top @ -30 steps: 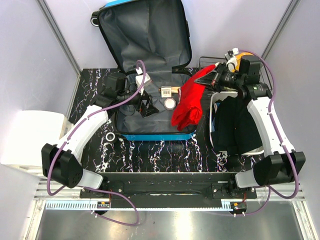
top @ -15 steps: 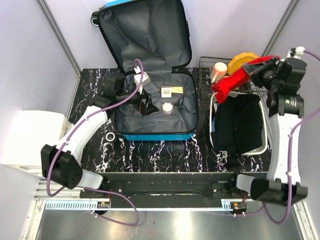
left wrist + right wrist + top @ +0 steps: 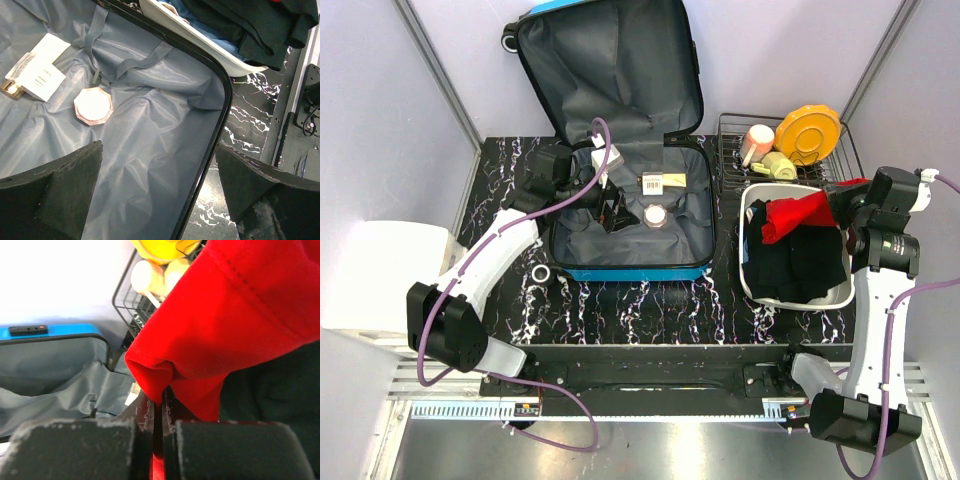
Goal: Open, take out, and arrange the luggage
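The luggage (image 3: 610, 80) lies open at the middle left, its blue shell lid leaning on the back wall and its grey lining showing. A labelled small box (image 3: 660, 181) and a round pink jar (image 3: 658, 214) lie in its base. My left gripper (image 3: 615, 212) hangs open and empty above the lining; in the left wrist view (image 3: 157, 190) the jar (image 3: 93, 105) and box (image 3: 37, 75) lie ahead of it. My right gripper (image 3: 840, 205) is shut on a red garment (image 3: 795, 215) over the white bin (image 3: 790, 297) of black clothes. The right wrist view shows the garment (image 3: 240, 315) pinched in that gripper (image 3: 161, 410).
A black wire rack (image 3: 732, 130) behind the bin holds a yellow disc (image 3: 808, 132), a pink and white cup and a pale green item (image 3: 775, 165). A white box (image 3: 380, 275) stands off the table's left. A small ring (image 3: 541, 272) lies by the suitcase's front left corner.
My right arm carried the red garment from the suitcase's right edge, up past the wire rack, then down onto the black clothes in the white bin. The left arm barely moved.
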Robot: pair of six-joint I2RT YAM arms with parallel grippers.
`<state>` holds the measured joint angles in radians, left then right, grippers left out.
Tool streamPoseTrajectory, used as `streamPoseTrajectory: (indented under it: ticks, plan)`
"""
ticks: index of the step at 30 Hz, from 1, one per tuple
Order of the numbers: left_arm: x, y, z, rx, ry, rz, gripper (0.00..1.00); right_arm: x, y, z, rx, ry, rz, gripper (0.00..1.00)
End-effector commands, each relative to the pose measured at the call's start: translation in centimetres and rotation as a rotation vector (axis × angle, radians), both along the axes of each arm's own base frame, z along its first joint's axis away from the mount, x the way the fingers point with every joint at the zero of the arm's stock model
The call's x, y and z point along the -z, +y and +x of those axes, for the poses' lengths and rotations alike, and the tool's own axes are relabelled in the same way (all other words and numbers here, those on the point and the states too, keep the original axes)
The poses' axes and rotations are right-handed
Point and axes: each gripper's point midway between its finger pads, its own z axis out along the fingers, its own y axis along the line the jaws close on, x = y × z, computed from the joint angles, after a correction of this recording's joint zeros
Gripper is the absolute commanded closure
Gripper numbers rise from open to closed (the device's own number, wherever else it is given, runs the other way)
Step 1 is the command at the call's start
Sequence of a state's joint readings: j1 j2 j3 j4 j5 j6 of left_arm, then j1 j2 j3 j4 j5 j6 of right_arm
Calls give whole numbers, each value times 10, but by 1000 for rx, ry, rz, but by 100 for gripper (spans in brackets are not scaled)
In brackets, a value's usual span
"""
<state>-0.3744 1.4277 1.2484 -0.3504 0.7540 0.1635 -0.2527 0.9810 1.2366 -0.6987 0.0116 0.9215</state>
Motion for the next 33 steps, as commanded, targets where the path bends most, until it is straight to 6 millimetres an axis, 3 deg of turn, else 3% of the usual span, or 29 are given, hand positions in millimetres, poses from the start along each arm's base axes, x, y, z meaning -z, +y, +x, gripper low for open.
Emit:
streamPoseTrajectory:
  ticks: [1,2,3,4,5,7,8,10,12,15,20,23,25,30,31,33]
  plan:
    - [-23,-5,1,32,-47,-48,1,-64,12,35,-89,-265,19,100]
    - [-25,-6,2,33,-49,-51,1,-94,16,45,-132,-369,-2,100]
    - [-26,-6,4,33,-52,-52,1,-105,17,52,-145,-401,0,100]
    - [-31,-7,6,32,-64,-54,1,-104,15,69,-154,-391,11,100]
    - [-32,-7,7,33,-71,-51,1,-133,16,73,-168,-454,-6,100]
    - [-35,-7,9,30,-80,-50,1,-144,14,91,-181,-476,0,100]
    - [-36,-7,10,28,-86,-49,1,-167,16,91,-193,-530,2,100]
    - [-35,-7,11,27,-85,-48,1,-182,19,95,-212,-559,21,100]
    - [-34,-6,10,25,-81,-47,1,-182,27,94,-247,-562,65,100]
    - [-28,-5,8,21,-69,-40,1,-154,39,79,-284,-494,110,100]
    - [-15,-2,2,16,-44,-23,1,-50,45,21,-234,-203,122,100]
    - [-12,1,0,14,-43,-10,1,5,33,-15,-140,-31,74,100]
    - [-8,2,-2,20,-32,-2,1,31,20,-32,-63,44,36,100]
    - [1,4,-1,26,-17,20,1,53,17,-49,-32,98,19,99]
    - [1,4,-1,26,-14,20,1,61,15,-50,-28,116,12,91]
    - [2,3,-1,27,-10,22,1,66,14,-51,-56,132,-33,66]
